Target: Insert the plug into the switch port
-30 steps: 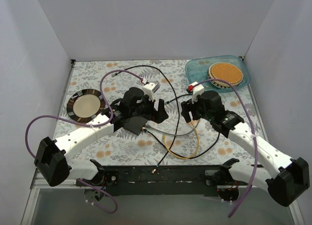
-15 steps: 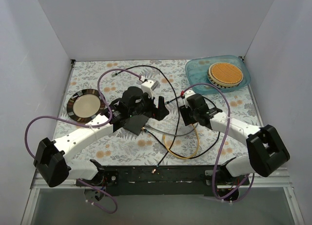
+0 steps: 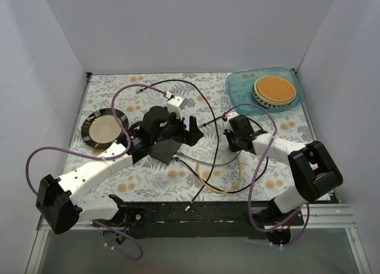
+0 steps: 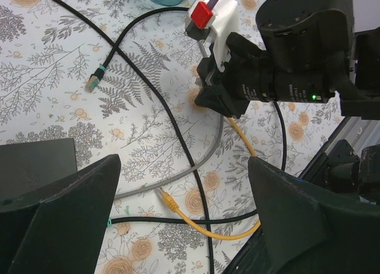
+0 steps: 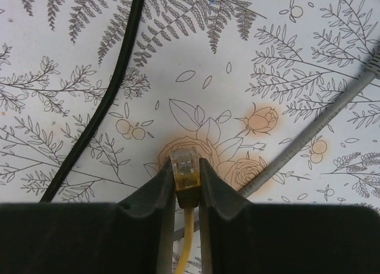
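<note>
The plug point(image 5: 187, 176), clear-tipped on a yellow cable, is pinched between my right gripper's point(image 5: 186, 167) fingers just above the floral cloth. That gripper point(image 3: 233, 142) sits right of centre, pointing down. The cable's other yellow end point(image 4: 166, 201) lies loose on the cloth. A flat black switch box point(image 3: 165, 149) rests left of centre and shows as a dark corner point(image 4: 35, 161) in the left wrist view. I cannot make out its ports. My left gripper point(image 3: 189, 131) hovers wide open beside the box, nothing between its fingers point(image 4: 309, 226).
Black cables point(image 3: 208, 107) and a grey cable point(image 4: 178, 179) loop across the middle. A green-tipped plug point(image 4: 92, 82) lies loose. A dark-rimmed plate point(image 3: 105, 127) sits at the left. A teal tray point(image 3: 237, 87) with a woven disc stands back right.
My right arm folded in and its gripper dropped to the cloth and closed on the yellow plug. The left arm edged slightly back and left, its gripper staying open.
</note>
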